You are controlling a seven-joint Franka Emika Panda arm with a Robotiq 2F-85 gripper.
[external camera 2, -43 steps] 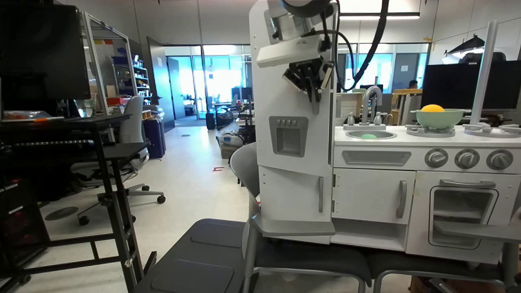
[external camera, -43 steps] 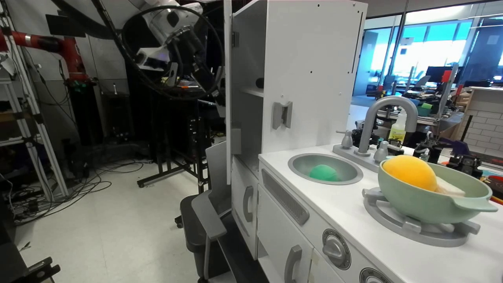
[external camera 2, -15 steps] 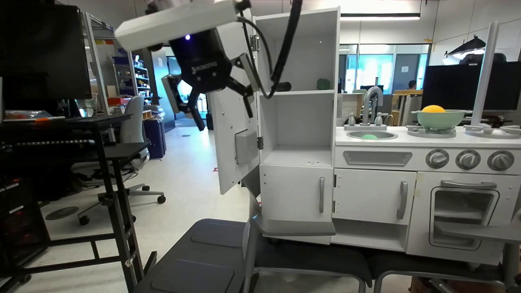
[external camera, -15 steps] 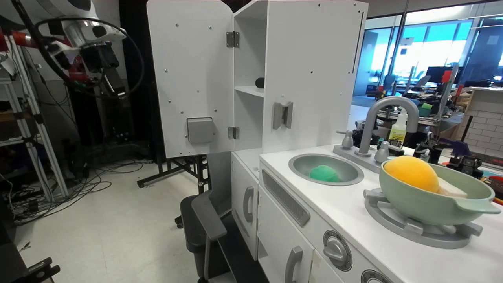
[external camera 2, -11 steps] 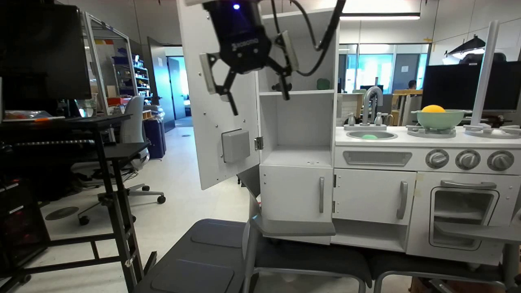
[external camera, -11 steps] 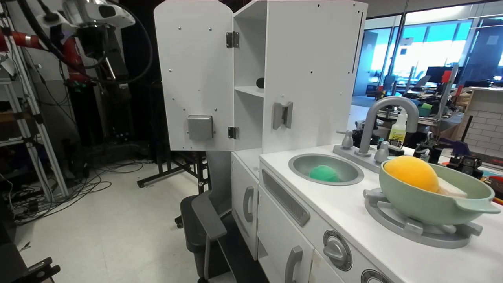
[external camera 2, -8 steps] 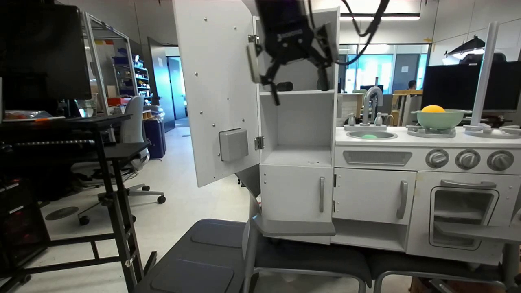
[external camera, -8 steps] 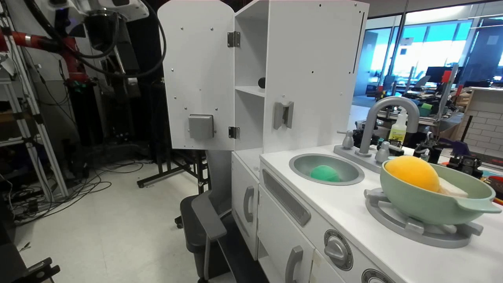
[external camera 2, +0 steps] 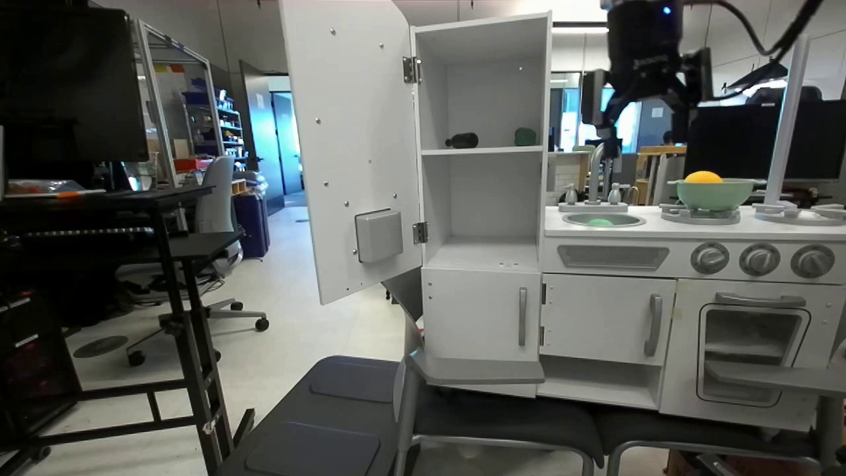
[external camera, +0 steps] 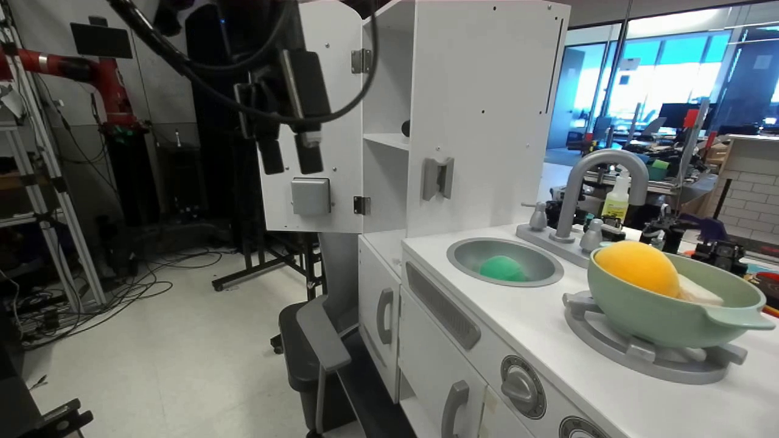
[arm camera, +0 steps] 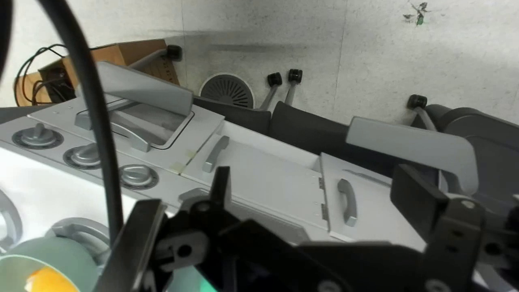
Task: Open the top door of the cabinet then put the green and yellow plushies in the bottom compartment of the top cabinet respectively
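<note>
Top door: swung well out from the cabinet; opening step looks done.
Green plushie: in the sink; getting to it is probably your step in hand.
Yellow plushie: in the pale green bowl on the burner; likely second.
Gripper: jaws spread wide, holding nothing; high in front of the counter, touching neither plushie.
Sink approach: you'd want to come over it, lower with jaws straddling the plushie, pinch softly, lift straight out.
Faucet: arches close by; give it room.
Bottom compartment: neither plushie inside; carry in under the shelf board.
</note>
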